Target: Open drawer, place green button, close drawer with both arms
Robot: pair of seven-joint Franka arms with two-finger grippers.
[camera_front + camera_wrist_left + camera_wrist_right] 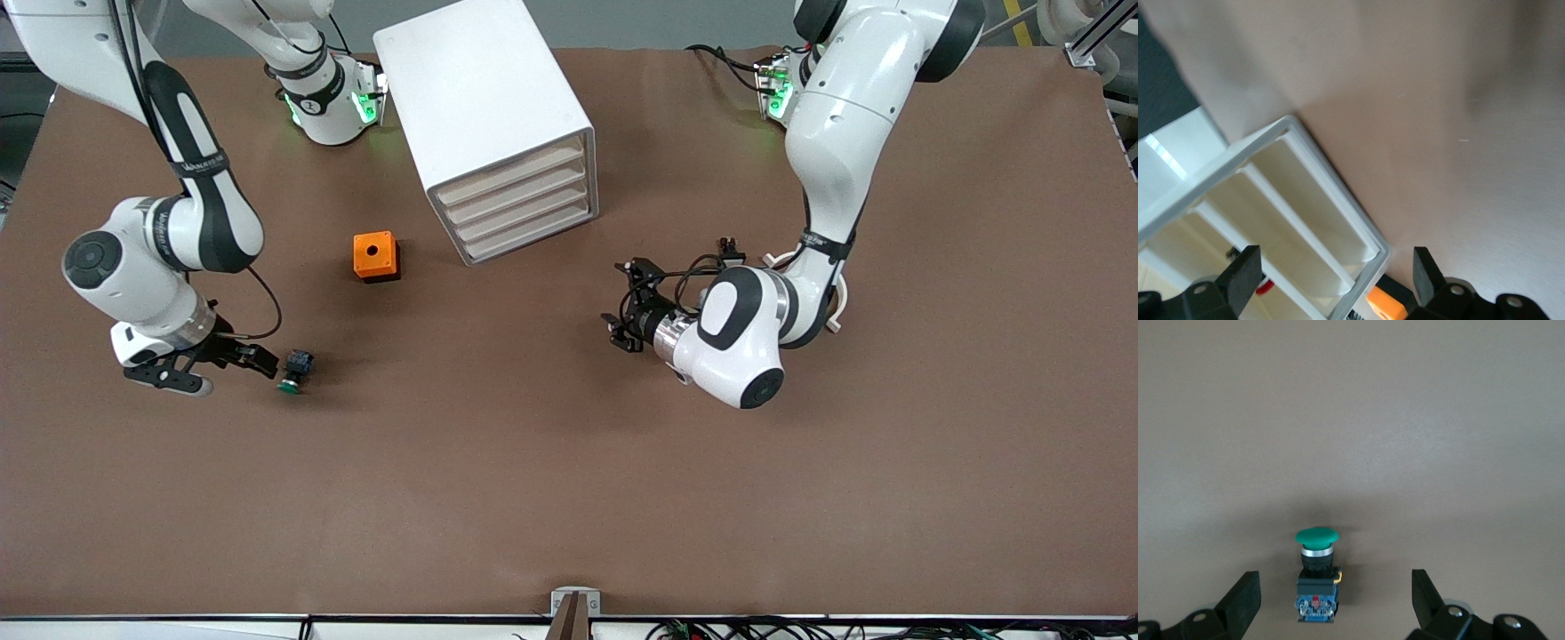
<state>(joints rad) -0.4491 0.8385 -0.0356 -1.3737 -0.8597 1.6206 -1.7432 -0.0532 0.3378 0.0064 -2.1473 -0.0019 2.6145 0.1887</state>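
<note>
So, the button (293, 372), green cap w/ black-blue body, lies on its side at lower left of the front view. The right gripper (227, 364) is well above the table near it, fingers spread, nothing held. The left gripper (629, 302), mid-frame, is tipped sideways toward the cabinet (484, 116), fingers also released.

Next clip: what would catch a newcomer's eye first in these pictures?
Probably the white cabinet with four shut drawers, between the arms' bases, and the orange cube beside it toward the right arm's end. Then the green-capped button, lying nearer the front camera than the cube, with the open right gripper raised near it. The open left gripper faces the cabinet's drawer fronts.
</note>
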